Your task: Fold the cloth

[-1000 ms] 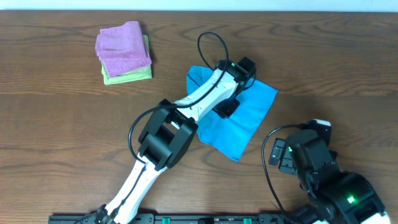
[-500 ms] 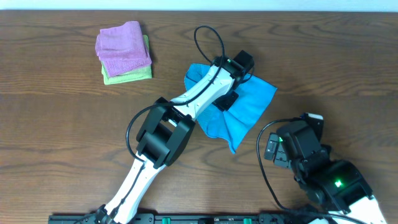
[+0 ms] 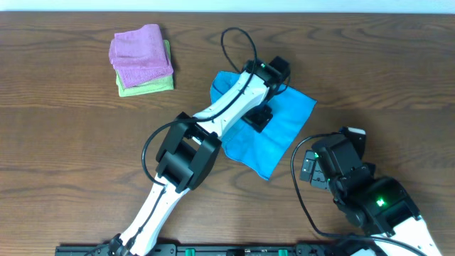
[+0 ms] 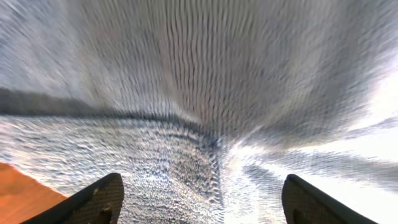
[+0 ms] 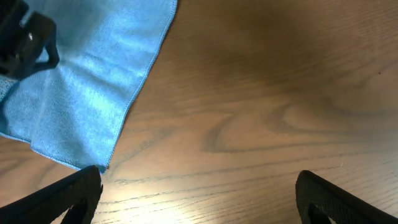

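Observation:
The sky-blue cloth (image 3: 288,121) lies rumpled on the wooden table right of centre, folded into a rough diamond. My left gripper (image 3: 258,118) sits low over the cloth's middle. In the left wrist view its jaws stand wide apart (image 4: 202,208), with cloth (image 4: 186,93) filling the view and a raised crease between the fingers. Nothing is pinched. My right gripper (image 3: 307,169) hovers open over bare wood just right of the cloth's near corner (image 5: 93,158). Its fingertips (image 5: 84,190) frame empty table in the right wrist view (image 5: 202,199).
A pink folded cloth (image 3: 140,55) rests on a light green folded cloth (image 3: 153,85) at the back left. The left arm's black cable (image 3: 238,43) loops above the blue cloth. Brown wood table (image 3: 71,142) surrounds everything.
The left gripper's jaws have spread apart and let go of the cloth, which has settled flatter. The right arm has crept up and left toward the cloth's near corner.

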